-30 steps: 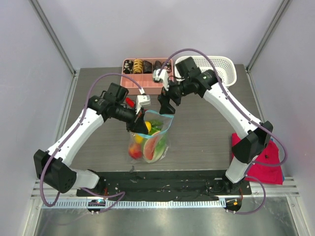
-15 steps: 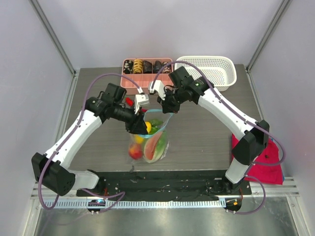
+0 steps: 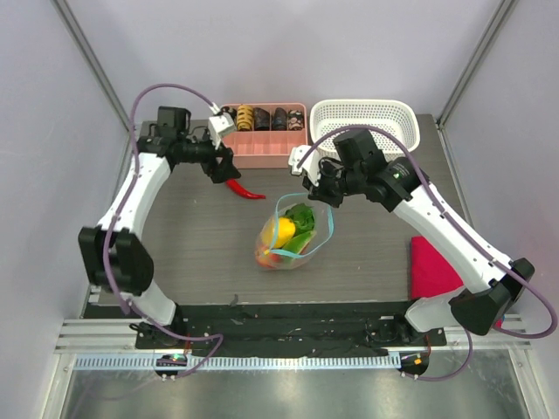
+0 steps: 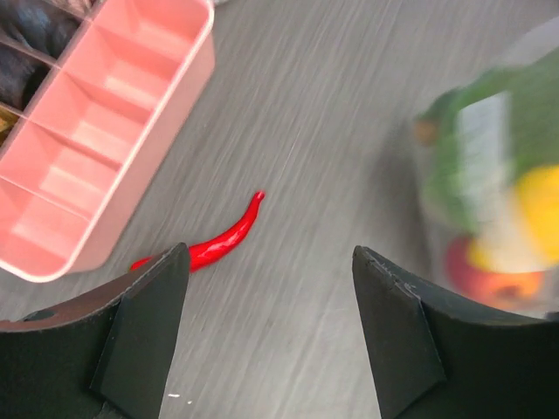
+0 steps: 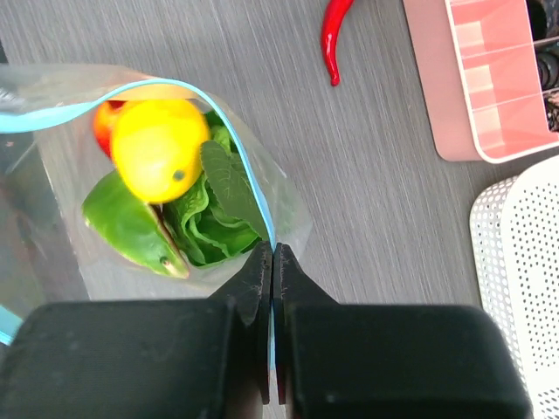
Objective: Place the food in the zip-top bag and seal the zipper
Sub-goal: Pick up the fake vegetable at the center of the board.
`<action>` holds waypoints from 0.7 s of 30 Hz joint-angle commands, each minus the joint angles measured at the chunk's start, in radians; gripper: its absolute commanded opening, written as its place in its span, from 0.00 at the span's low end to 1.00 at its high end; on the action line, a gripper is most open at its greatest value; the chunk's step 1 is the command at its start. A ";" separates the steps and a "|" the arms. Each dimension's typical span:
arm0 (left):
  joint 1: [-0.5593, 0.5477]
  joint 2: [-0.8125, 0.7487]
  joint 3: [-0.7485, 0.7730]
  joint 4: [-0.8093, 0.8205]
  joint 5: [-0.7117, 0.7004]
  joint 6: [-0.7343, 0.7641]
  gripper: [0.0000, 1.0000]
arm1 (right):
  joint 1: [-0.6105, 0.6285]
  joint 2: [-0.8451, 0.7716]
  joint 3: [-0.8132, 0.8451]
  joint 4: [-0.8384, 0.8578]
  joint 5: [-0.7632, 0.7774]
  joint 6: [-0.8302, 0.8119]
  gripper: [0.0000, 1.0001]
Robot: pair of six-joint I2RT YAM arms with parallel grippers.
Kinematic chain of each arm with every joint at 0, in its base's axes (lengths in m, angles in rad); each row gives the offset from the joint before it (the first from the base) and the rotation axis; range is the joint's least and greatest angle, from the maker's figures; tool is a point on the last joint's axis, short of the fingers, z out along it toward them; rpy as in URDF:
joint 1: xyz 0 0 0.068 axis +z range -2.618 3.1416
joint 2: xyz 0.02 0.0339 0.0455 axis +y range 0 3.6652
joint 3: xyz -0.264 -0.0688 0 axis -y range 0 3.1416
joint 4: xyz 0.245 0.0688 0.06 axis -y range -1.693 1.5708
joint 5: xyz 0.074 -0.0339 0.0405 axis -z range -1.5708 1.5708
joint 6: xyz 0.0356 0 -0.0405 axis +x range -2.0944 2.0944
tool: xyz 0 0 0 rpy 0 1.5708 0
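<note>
The zip-top bag is clear, glossy, crinkled plastic; the red chili smooth and shiny. The bench shows matt grey wood grain. The pink tray is smooth plastic.

No text is legible; the pale label on the zip-top bag is blurred.

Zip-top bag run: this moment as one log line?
left claw open near red chili | right claw shut on zip-top bag rim | bag open, food inside
</note>
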 commanded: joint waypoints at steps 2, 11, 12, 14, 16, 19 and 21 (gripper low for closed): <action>-0.002 0.228 0.104 -0.145 -0.087 0.370 0.79 | -0.003 -0.030 -0.041 0.052 0.039 -0.013 0.01; -0.079 0.480 0.216 -0.243 -0.285 0.650 0.86 | -0.004 0.021 0.000 0.040 0.038 0.016 0.01; -0.087 0.489 0.207 -0.234 -0.305 0.671 0.86 | -0.004 0.030 0.006 0.036 0.039 0.020 0.01; -0.102 0.520 0.194 -0.194 -0.334 0.699 0.86 | -0.002 0.042 0.028 0.020 0.041 0.033 0.01; -0.111 0.543 0.194 -0.179 -0.352 0.726 0.85 | -0.004 0.055 0.048 0.004 0.038 0.051 0.01; -0.127 0.596 0.225 -0.177 -0.374 0.750 0.85 | -0.004 0.056 0.057 -0.010 0.029 0.074 0.01; -0.136 0.635 0.245 -0.168 -0.389 0.750 0.85 | -0.003 0.055 0.056 -0.010 0.021 0.089 0.01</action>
